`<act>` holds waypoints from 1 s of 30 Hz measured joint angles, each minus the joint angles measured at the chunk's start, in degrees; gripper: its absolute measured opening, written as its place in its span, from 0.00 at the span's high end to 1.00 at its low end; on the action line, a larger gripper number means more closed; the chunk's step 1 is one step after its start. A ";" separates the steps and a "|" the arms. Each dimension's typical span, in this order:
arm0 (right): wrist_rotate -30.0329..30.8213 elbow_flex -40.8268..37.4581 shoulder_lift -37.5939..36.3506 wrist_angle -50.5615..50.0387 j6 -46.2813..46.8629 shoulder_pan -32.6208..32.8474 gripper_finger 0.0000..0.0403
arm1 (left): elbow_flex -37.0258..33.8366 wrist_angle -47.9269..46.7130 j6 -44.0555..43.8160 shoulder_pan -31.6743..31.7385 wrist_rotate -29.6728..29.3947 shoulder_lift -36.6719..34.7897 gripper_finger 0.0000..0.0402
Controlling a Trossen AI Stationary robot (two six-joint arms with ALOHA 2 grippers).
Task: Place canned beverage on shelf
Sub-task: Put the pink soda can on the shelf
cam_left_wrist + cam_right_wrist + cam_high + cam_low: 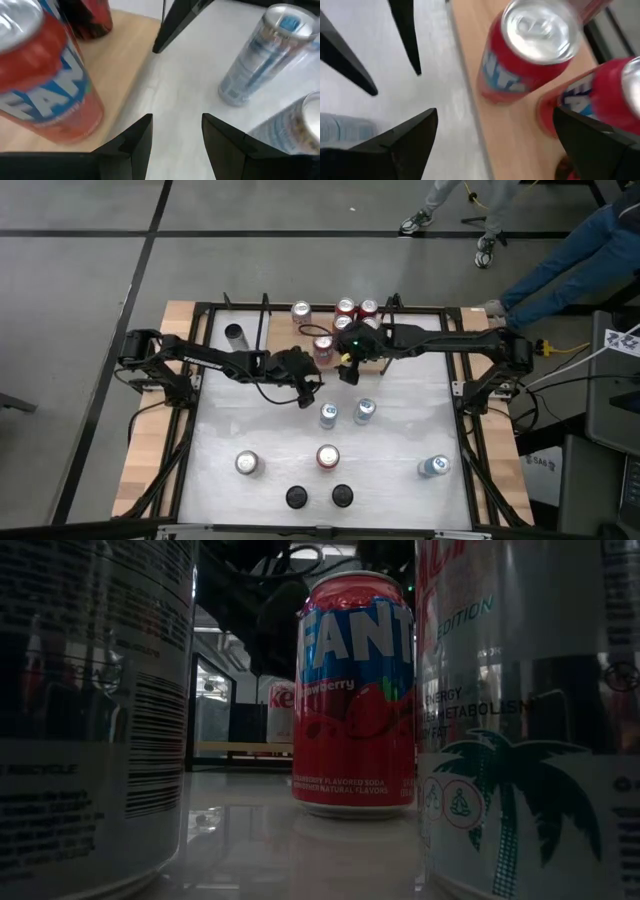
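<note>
The shelf, a light-wood board (495, 125), lies at the table's far middle. A red Fanta can (530, 50) stands upright on it near its edge, with a second red can (605, 90) beside it. My right gripper (495, 150) hangs wide open above the board's edge, just short of these cans (323, 347). My left gripper (176, 135) is beside the shelf, its fingers close together with nothing between them. The Fanta can (45, 90) stands just off to one side of its fingers. From above, the left gripper (305, 385) and the right gripper (350, 370) are close together.
More cans stand at the shelf's far side (345, 307). On the white table are two silver-blue cans (328, 415) (364, 411), a red one (328, 457), a silver one (247, 464), a blue one (433, 467) and two black ones (296, 497) near the front.
</note>
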 joint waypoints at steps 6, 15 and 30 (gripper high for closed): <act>-0.02 0.02 -3.05 0.06 -0.01 0.00 0.05 | -0.02 2.54 0.23 0.45 -3.47 -0.01 0.60; -0.02 0.04 -4.11 0.50 -0.01 0.00 0.05 | -0.02 3.28 0.31 3.44 -3.61 0.18 0.60; -0.02 0.04 -4.11 0.71 -0.01 0.00 0.05 | -0.04 8.75 0.01 4.73 -6.69 4.60 0.60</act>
